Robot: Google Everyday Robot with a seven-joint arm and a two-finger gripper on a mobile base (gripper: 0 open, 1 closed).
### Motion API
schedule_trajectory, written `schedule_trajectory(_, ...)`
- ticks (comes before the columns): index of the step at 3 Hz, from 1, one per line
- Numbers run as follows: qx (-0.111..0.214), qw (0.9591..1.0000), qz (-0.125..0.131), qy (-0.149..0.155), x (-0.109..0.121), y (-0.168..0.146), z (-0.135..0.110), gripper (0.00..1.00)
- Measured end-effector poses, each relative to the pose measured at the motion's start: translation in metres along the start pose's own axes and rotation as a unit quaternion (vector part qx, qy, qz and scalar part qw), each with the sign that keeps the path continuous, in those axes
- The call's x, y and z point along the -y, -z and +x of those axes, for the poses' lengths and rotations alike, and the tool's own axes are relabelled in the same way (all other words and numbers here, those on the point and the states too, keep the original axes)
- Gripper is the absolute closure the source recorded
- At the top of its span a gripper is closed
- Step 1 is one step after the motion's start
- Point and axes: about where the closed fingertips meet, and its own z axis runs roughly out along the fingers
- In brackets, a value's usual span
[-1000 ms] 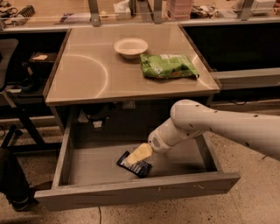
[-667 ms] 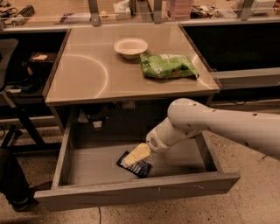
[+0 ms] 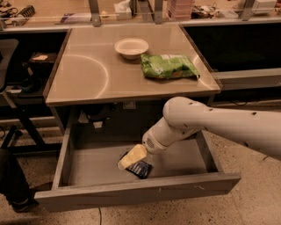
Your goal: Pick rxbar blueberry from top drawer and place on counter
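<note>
The top drawer (image 3: 88,169) is pulled open below the counter (image 3: 88,74). The rxbar blueberry (image 3: 140,169), a dark flat bar, lies on the drawer floor near the front middle. My gripper (image 3: 131,157), with yellowish tips, reaches down into the drawer from the right. It sits right over the bar's left end and hides part of it. I cannot tell whether it touches the bar. The white arm (image 3: 210,125) crosses over the drawer's right side.
On the counter stand a white bowl (image 3: 131,47) and a green chip bag (image 3: 168,66) at the back right. A cluttered shelf with metal posts (image 3: 94,11) runs behind. A dark chair and stand (image 3: 13,88) are at the left.
The arm has shifted slightly to the left; the gripper stays low over the bar, which has not moved.
</note>
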Motion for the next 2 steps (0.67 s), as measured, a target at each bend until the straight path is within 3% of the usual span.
schedule_trajectory(1, -0.008, 1.0, -0.004, -0.004, -0.005, -0.003, -0.003, 0.0)
schedule_trajectory(2, -0.006, 0.9998, -0.012, 0.013, -0.024, 0.002, 0.0, 0.0)
